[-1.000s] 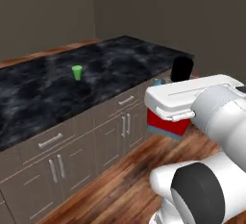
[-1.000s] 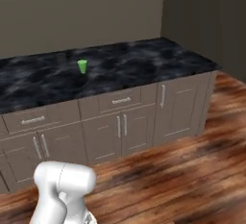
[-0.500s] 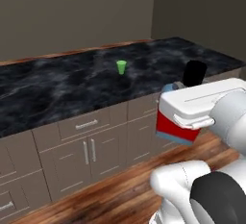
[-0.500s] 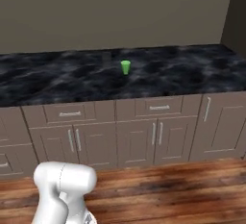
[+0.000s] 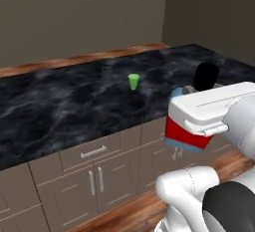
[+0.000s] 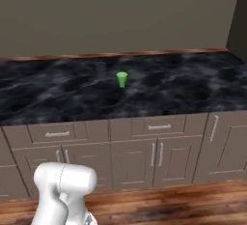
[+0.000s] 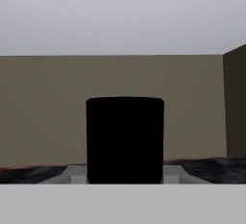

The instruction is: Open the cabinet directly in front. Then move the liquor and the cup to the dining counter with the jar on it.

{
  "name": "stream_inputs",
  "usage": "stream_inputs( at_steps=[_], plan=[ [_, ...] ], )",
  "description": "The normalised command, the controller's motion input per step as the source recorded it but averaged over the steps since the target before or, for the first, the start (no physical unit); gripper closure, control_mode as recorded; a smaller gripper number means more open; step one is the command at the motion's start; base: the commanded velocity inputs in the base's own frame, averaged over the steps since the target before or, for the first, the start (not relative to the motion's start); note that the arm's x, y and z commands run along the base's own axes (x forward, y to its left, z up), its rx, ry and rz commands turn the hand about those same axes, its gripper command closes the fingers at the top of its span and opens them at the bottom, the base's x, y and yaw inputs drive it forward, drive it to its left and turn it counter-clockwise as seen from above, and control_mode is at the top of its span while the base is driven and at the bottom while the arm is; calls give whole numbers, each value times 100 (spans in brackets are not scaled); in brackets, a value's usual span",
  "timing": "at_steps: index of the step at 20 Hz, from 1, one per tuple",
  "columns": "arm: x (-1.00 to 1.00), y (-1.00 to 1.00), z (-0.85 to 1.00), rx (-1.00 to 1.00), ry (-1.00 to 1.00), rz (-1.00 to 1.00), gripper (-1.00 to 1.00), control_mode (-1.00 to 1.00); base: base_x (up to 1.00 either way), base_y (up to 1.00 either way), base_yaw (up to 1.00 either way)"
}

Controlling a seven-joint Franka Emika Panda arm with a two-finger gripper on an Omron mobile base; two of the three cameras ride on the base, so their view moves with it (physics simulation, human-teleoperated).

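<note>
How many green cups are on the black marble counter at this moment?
1. The cup stands upright on the dining counter, toward its back edge and beside a clear jar; the left base view shows it too. The arm may hide others.

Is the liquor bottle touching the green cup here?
Apart. In the left base view the cup stands on the counter, while the bottle is carried at the hand, clear of the counter edge.
</note>
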Motion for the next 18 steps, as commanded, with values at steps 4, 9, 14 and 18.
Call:
stream_inputs(
  at_steps=[4,9,14,18],
  plan=[
    [0,0,0,0,0,0,100,100,93,-33,11],
    [0,0,0,0,0,0,100,100,49,-65,30],
    [0,0,0,0,0,0,100,100,12,-74,40],
    [0,0,0,0,0,0,100,100,5,-29,10]
  ],
)
